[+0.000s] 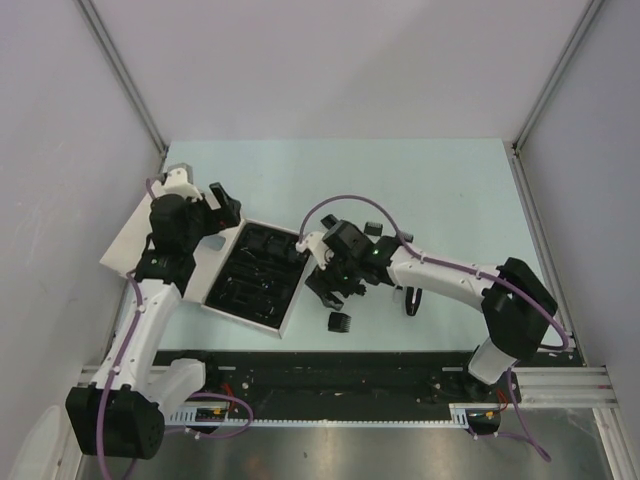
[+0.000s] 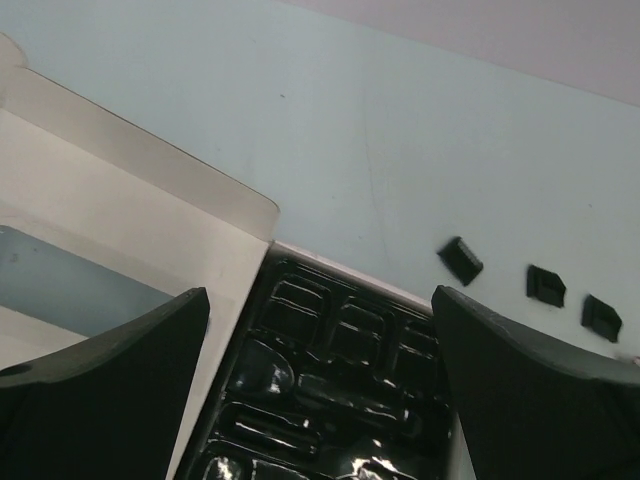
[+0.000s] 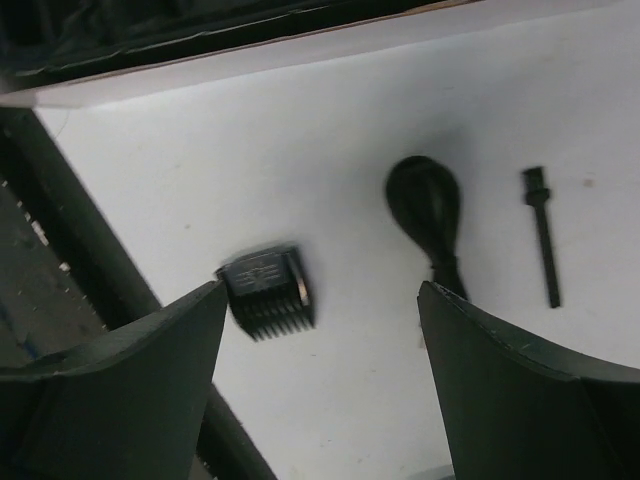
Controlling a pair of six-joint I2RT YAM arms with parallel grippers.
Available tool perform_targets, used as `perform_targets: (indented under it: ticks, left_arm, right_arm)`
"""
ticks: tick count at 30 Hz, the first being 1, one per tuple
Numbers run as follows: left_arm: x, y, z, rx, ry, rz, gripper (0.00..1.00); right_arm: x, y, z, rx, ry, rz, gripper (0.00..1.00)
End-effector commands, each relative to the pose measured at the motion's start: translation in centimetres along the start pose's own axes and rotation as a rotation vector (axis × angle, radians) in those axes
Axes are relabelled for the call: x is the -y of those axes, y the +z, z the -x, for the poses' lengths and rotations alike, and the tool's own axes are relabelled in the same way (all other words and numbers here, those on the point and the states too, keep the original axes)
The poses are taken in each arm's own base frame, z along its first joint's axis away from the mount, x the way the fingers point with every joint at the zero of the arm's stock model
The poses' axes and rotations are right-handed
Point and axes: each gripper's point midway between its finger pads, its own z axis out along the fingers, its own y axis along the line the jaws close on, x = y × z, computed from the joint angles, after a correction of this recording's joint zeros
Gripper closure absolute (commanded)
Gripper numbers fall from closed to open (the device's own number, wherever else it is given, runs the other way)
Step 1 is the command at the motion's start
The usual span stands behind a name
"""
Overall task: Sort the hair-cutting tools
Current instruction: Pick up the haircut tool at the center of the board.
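One black comb guard (image 3: 268, 292) lies on the table just in front of my open right gripper (image 3: 322, 290), which hovers above it. It also shows in the top view (image 1: 341, 321), with the right gripper (image 1: 330, 283) beside the box's right edge. A coiled black cable (image 3: 428, 205) and a tiny black brush (image 3: 541, 235) lie beyond it. My left gripper (image 2: 320, 295) is open and empty above the black tray (image 2: 340, 370). Three more small black guards (image 2: 546, 286) lie in a row on the table past the tray. I cannot make out the clipper.
The flat white box (image 1: 285, 325) with its black tray sits left of centre, its lid (image 1: 125, 245) open to the left against the side wall. The cable (image 1: 411, 300) lies under the right forearm. A black rail (image 1: 380, 375) runs along the near edge.
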Motion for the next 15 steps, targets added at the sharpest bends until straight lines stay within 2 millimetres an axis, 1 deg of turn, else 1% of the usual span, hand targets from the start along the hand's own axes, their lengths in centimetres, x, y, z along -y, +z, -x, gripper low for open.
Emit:
perform_targets:
  ticks: [1,2,4,5,6,7,8,9,10,11,12,13,14,15]
  left_arm:
    - [2.9,-0.6,-1.4,-0.059,-0.048,-0.17,0.0]
    - [3.9,-1.0,-1.9,-0.081,-0.054,-0.227,0.0]
    - [4.8,-1.4,-2.8,-0.118,-0.086,-0.28,0.0]
    - [5.7,-1.8,-3.5,-0.148,-0.101,-0.332,0.0]
    - [6.2,-2.0,-3.9,-0.164,-0.113,-0.351,0.0]
    - [7.3,-2.4,-4.4,-0.188,-0.131,-0.384,0.0]
    - [8.0,-2.7,-5.1,-0.217,-0.141,-0.41,0.01]
    - [8.7,-3.0,-5.5,-0.235,-0.149,-0.429,0.01]
    - [10.5,-3.7,-6.5,-0.275,-0.158,-0.476,0.01]
    - [11.3,-4.1,-7.3,-0.304,-0.163,-0.494,0.01]
    - [12.1,-4.3,-7.7,-0.317,-0.162,-0.505,0.01]
    - [13.9,-5.2,-8.8,-0.358,-0.156,-0.548,0.02]
    - [14.7,-5.6,-9.6,-0.388,-0.155,-0.561,0.02]
    - [15.3,-5.9,-10.3,-0.41,-0.159,-0.568,0.02]
  right_arm:
    - [-1.6,0.0,0.0,-0.021,-0.065,-0.008,0.16]
    - [-2.4,0.1,-0.1,-0.024,-0.076,0.0,0.15]
    - [-2.9,0.1,-0.2,-0.03,-0.07,-0.003,0.15]
    - [-3.3,0.0,-0.5,-0.042,-0.066,0.0,0.16]
    - [-3.4,-0.2,-0.7,-0.042,-0.036,-0.008,0.16]
    - [-3.4,-0.4,-0.8,-0.037,-0.019,-0.011,0.16]
    - [-2.8,-0.4,-1.7,-0.053,0.007,-0.038,0.16]
    - [-2.5,-1.0,-1.7,-0.037,0.043,-0.056,0.16]
    - [-2.2,-1.2,-1.8,-0.028,0.106,-0.067,0.17]
    - [-1.8,-1.2,-3.1,-0.043,0.157,-0.079,0.18]
    - [-0.7,-2.3,-2.7,0.001,0.213,-0.104,0.18]
    - [-0.4,-2.6,-2.6,0.032,0.293,-0.119,0.18]
    - [-0.1,-2.8,-3.4,0.037,0.329,-0.119,0.18]
    - [1.0,-3.3,-3.5,0.057,0.381,-0.137,0.18]
